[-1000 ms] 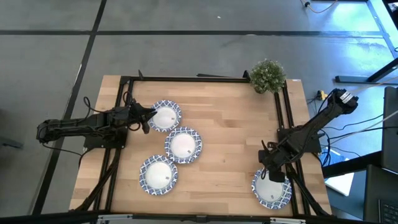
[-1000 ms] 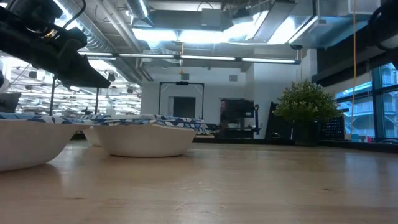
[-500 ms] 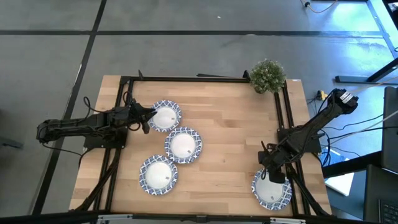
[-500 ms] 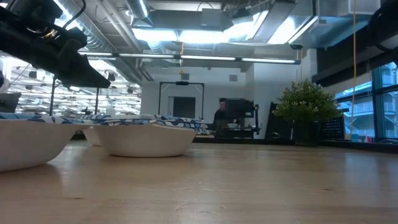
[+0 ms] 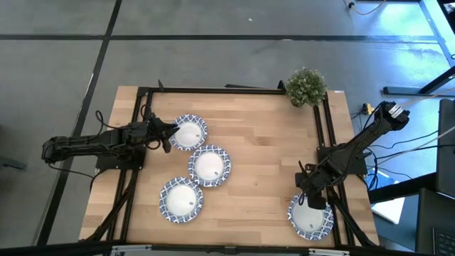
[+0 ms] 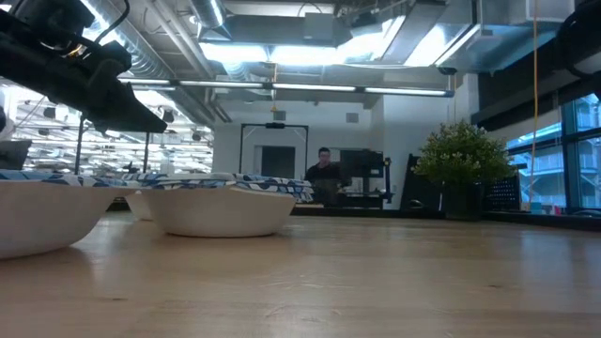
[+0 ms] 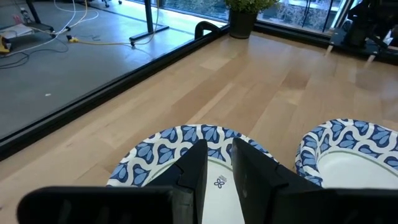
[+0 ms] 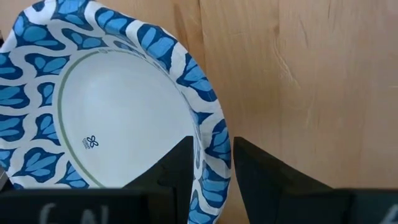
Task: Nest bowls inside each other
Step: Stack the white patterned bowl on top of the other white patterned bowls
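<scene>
Blue-and-white patterned bowls with white centres rest on their bases on the wooden table. Three are on the left side: a far one (image 5: 190, 132), a middle one (image 5: 210, 166) and a near one (image 5: 180, 200). A fourth bowl (image 5: 313, 219) is at the near right corner. Whether any of them is a stack does not show. My left gripper (image 5: 170, 134) hovers over the left rim of the far bowl (image 7: 163, 149), its fingers nearly together, and it stands clear above the bowls in the low view (image 6: 150, 117). My right gripper (image 5: 311, 201) is at the far rim of the corner bowl. My right gripper (image 8: 212, 149) has the corner bowl's rim (image 8: 208, 121) between its two fingers, one finger inside the bowl and one outside. It comes from above, slanting down. The bowl is not lifted off the table.
A small green potted plant (image 5: 306, 86) stands at the far right corner. Black frame rails (image 5: 227, 90) run along the far edge and both sides of the table. Bare wood lies between the left bowls and the corner bowl. A person (image 6: 324, 169) is in the room behind.
</scene>
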Motion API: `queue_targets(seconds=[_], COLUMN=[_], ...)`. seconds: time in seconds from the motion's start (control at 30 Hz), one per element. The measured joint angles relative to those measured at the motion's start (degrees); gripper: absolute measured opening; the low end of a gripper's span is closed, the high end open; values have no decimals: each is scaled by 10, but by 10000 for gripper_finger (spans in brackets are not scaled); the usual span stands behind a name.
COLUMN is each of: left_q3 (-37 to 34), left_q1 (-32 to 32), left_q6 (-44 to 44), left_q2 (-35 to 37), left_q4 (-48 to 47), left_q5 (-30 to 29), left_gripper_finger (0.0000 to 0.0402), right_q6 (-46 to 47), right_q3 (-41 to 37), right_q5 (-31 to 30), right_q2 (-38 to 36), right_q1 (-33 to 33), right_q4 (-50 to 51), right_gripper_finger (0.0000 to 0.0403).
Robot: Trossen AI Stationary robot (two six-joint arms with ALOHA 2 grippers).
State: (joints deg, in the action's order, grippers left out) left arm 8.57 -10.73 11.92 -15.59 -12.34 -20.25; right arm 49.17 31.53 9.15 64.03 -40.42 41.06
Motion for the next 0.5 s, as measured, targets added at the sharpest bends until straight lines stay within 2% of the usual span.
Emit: queue_targets(seconds=[0.33,0.5], left_q3=[0,0], left_q1=[0,0], left_q6=[0,0], left_q2=[0,0], left_q4=[0,0], left_q5=[0,0], left_gripper_finger=[69,69], right_q6=[-1,-2], right_q3=[0,0], right_q5=[1,10], right_q2=[1,27], right_q1=[0,0], right_q4=[0,-2], right_gripper_finger=[115,115])
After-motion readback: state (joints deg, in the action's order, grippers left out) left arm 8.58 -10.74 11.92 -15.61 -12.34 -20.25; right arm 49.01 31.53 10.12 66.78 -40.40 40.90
